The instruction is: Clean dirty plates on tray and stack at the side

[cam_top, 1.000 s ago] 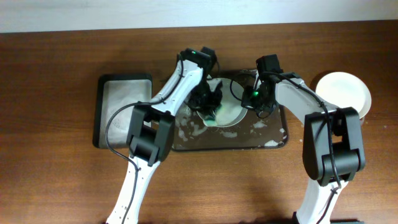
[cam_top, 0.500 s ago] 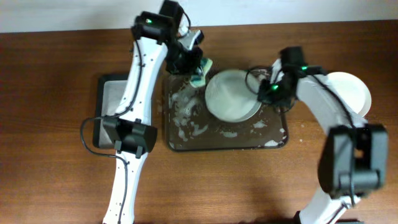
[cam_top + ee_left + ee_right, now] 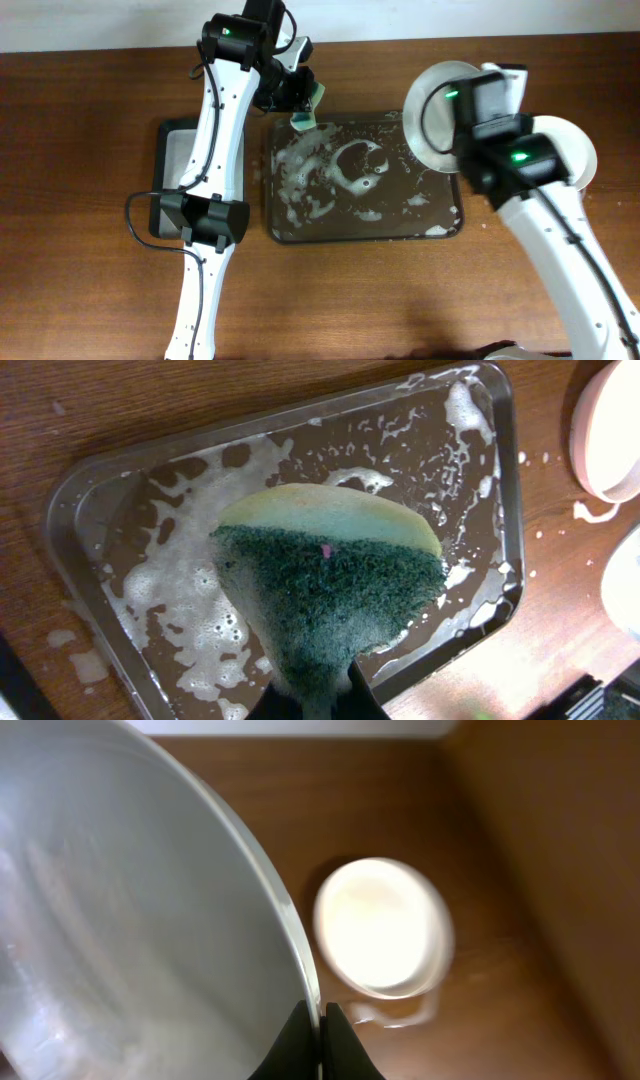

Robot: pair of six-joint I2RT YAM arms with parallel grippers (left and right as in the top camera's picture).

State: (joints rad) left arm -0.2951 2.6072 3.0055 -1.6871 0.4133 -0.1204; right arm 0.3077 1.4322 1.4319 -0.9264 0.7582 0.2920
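Note:
The dark brown tray (image 3: pixel 365 236) lies mid-table, flecked with white foam, with no plate on it. My right gripper (image 3: pixel 320 1017) is shut on the rim of a white plate (image 3: pixel 436 104), held tilted in the air above the tray's back right corner; it fills the left of the right wrist view (image 3: pixel 130 920). A second plate (image 3: pixel 573 150) rests on the table at the right, also seen below the held one (image 3: pixel 385 925). My left gripper (image 3: pixel 318 698) is shut on a green and yellow sponge (image 3: pixel 330 575), hanging over the tray's back left corner (image 3: pixel 306 108).
A black rectangular tub (image 3: pixel 178 165) stands left of the tray, partly under my left arm. Foam drips mark the wood beside the resting plate (image 3: pixel 400 1012). Bare wooden table spreads along the front and far left.
My right gripper has lifted the plate off the tray and carried it up and to the right. The left gripper took the sponge off that plate to the tray's back left corner.

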